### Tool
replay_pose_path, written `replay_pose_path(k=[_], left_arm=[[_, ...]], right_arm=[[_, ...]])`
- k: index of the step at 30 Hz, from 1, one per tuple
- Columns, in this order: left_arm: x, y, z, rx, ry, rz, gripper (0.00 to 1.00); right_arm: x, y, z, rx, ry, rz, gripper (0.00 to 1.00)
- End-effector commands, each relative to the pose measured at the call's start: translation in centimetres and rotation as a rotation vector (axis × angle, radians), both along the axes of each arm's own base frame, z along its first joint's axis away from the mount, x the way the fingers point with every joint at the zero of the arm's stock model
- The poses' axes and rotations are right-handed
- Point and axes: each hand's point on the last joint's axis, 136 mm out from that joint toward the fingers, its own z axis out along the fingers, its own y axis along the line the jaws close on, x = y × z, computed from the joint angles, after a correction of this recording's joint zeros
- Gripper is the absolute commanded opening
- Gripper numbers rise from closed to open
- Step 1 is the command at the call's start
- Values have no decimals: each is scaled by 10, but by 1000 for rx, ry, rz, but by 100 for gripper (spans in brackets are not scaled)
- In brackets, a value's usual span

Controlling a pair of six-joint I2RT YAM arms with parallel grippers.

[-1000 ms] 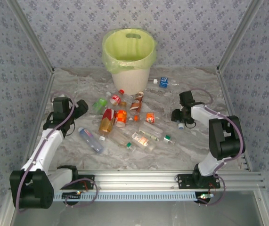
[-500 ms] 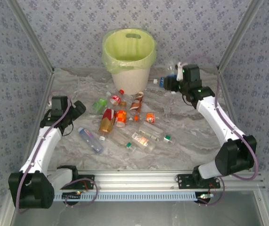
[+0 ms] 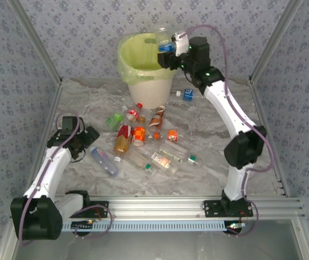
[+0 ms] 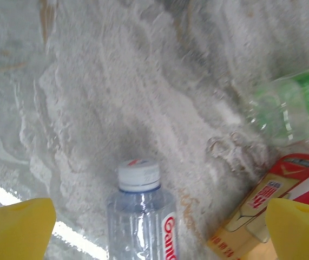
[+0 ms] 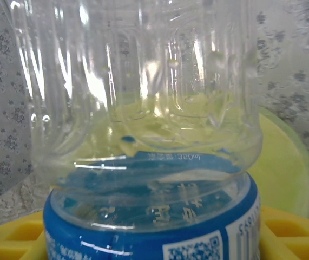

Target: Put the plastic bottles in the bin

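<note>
Your right gripper (image 3: 169, 47) is clamped on a blue-label bottle (image 5: 143, 135), holding it over the right rim of the bin (image 3: 143, 92) at top centre. Your left gripper (image 3: 91, 135) is spread wide and empty at left, over a white-capped bottle (image 4: 139, 211). Other bottles (image 3: 143, 143) lie mid-frame on the bench (image 3: 197, 179).

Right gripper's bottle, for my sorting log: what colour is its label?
Blue label; right wrist view shows it best.

Red "Gan" on the white-capped bottle (image 4: 141, 216); QR code on the blue-labelled bottle (image 5: 143, 135).
</note>
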Motion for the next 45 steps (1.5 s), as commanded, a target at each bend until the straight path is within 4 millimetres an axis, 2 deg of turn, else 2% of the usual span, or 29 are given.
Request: replay_pose_path(k=[1, 7, 10, 15, 23, 26, 29, 31, 36, 38, 40, 44, 45], left_arm=[[-17, -3, -16, -41, 83, 26, 100], [-30, -4, -30, -53, 136, 40, 99], [-37, -5, -37, -65, 163, 54, 99], [-44, -10, -47, -93, 189, 56, 99], [-41, -18, -50, -118, 182, 41, 100], [-41, -23, -51, -135, 184, 21, 100], [-47, -27, -53, -142, 208, 5, 100], [-52, -28, -56, -144, 223, 12, 99], [-58, -33, -65, -153, 237, 29, 99], [-54, -38, -66, -168, 243, 23, 98], [-53, -44, -67, -171, 253, 24, 97], [-47, -52, -73, -179, 211, 55, 91], [-44, -54, -75, -187, 203, 55, 89]], right_arm=[[14, 17, 18, 25, -63, 19, 61], [52, 25, -14, 13, -22, -57, 64], [59, 21, -26, -7, 27, -97, 69], [51, 14, -24, -42, 46, -116, 75], [26, 1, -8, -91, 56, -114, 75], [11, -3, 0, -81, 61, -106, 77], [-15, -10, 15, -70, 46, -99, 81], [-34, -18, 20, -59, 32, -111, 85], [-86, -48, 19, -4, -25, -150, 99], [-102, -60, 2, -7, -24, -177, 100], [-120, -77, -5, -7, -34, -223, 100], [-145, -108, -29, -42, -15, -315, 100], [-149, -115, -41, -56, 2, -340, 100]])
